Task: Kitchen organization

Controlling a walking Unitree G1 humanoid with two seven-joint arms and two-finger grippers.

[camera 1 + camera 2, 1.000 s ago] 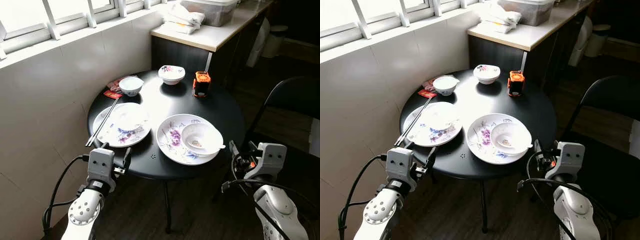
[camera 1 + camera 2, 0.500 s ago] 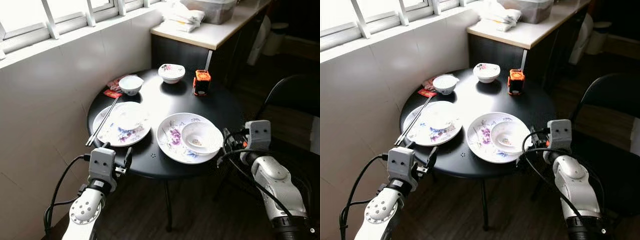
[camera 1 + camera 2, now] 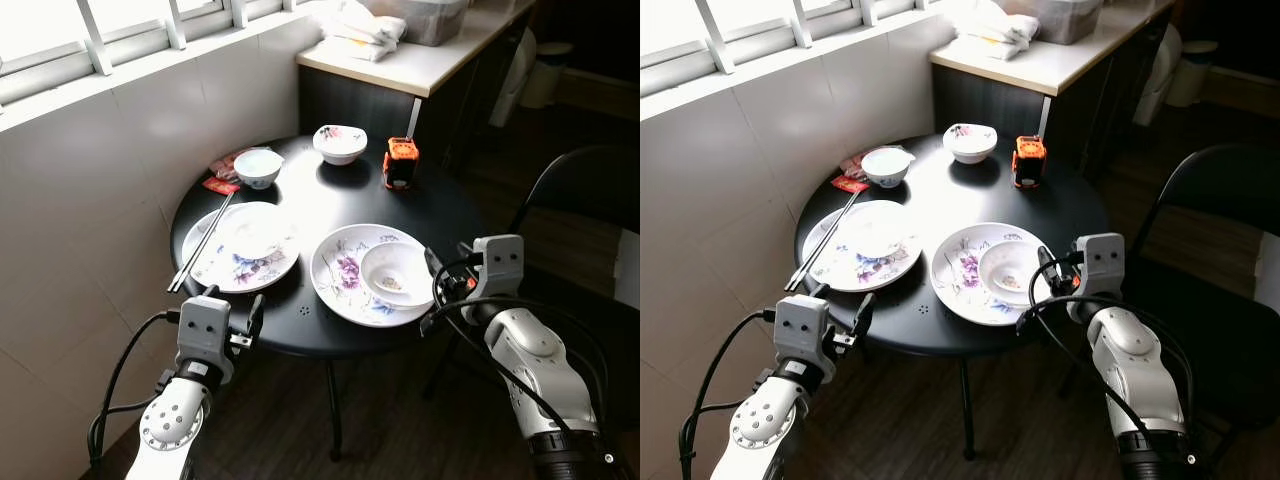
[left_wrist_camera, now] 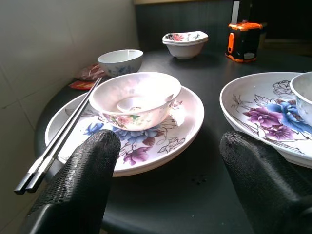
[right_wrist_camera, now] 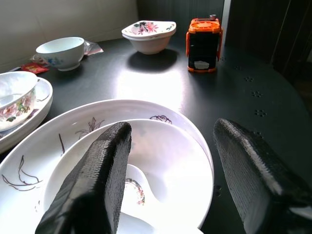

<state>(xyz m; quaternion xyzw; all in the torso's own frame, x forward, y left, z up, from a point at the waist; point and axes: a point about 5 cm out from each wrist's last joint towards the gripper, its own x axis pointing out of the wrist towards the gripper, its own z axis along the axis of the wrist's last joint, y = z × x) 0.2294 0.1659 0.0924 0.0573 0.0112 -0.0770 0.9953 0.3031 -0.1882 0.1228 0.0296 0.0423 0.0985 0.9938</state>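
The white bowl [image 3: 397, 273] with a spoon lying in it sits on the floral plate [image 3: 345, 275] at the near right of the round black table [image 3: 345, 200], which looks like where the clearing will start. The right gripper [image 5: 168, 165] is level with the bowl's rim, its fingers [image 5: 95, 180] spread wide on either side of the rim and gripping nothing, probably lined up to pinch it. The left gripper [image 4: 170, 165] waits low at the table's near edge, fingers also wide apart and empty, facing the second plate [image 4: 161, 131] that carries a flowered bowl [image 4: 135, 97], with chopsticks [image 4: 63, 136] resting across the plate's left rim. Farther back stand two small bowls [image 3: 258, 166] and an orange container [image 3: 401, 163].
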